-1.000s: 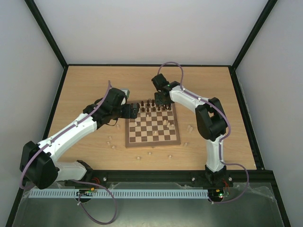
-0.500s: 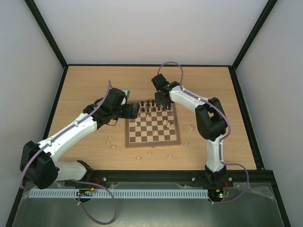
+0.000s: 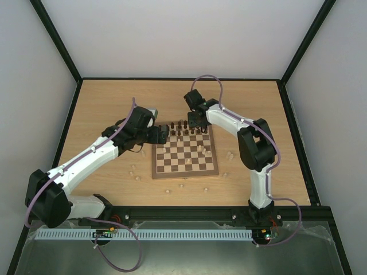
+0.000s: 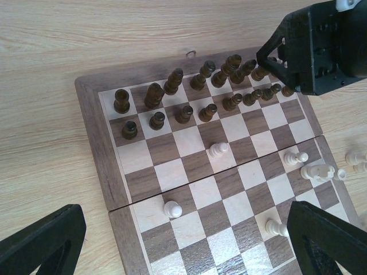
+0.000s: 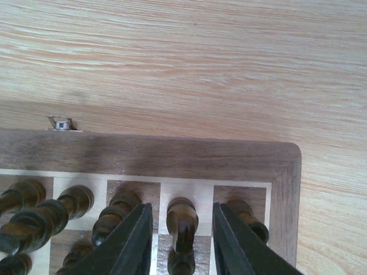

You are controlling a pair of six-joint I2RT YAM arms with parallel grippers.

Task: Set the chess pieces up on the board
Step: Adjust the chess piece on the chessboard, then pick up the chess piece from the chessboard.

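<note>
Nearest you, loose pale chess pieces (image 3: 168,191) lie on the table (image 3: 103,103) off the near edge of the board (image 3: 184,173); only the top view shows them. Your left gripper (image 4: 183,240) hangs wide open above the board's left side, holding nothing. At the far right corner, the right gripper (image 5: 181,209) straddles a dark piece (image 5: 182,223) standing in the back row. Its jaws are parted and not clamping. Lift straight up so neither finger tips it or the dark pieces (image 5: 120,209) beside it. Only the right wrist view shows the gaps.
</note>
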